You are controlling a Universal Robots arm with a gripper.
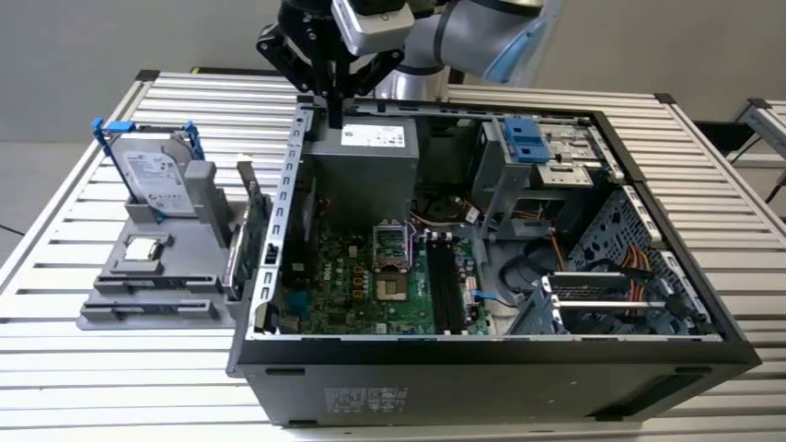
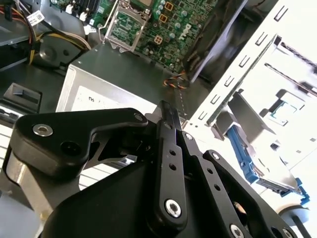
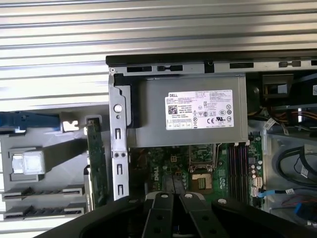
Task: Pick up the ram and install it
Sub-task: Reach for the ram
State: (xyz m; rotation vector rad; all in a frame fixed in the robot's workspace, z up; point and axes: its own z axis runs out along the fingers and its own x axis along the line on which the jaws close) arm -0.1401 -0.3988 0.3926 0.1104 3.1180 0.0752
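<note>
Overhead, the gripper [image 1: 333,118] hangs above the rear wall of the open computer case [image 1: 491,373], just over the power supply [image 1: 363,152]; in the second wrist view its jaws lie closed tip to tip, and you see nothing between them.

The ram [image 1: 160,286] is judged to be the dark strip lying in one of the two long grooves of the grey fixture [image 1: 92,320]; that fixture sits at the exterior view's left of the case, well apart from the gripper; which groove holds the stick you cannot tell for certain.

The step in hand reads as the pick, not yet begun. To do it well, you want the jaws parted before descent and aligned across the stick's flat faces near its middle; lift straight out of the groove. The green card [image 1: 254,241], standing on edge between fixture and case wall, is the likeliest thing to snag.

Fixture, contents: a hard drive [image 1: 157,180] upright in its cradle; a square chip [image 1: 145,247] in a recess beside it; the two long grooves.

Case, contents: the power supply at the rear; the motherboard [image 1: 356,276] on the floor, its long black slots [image 1: 443,285] apparently unfilled; a drive cage [image 1: 540,147] and loose cables [image 1: 602,267] at the exterior view's right.
</note>
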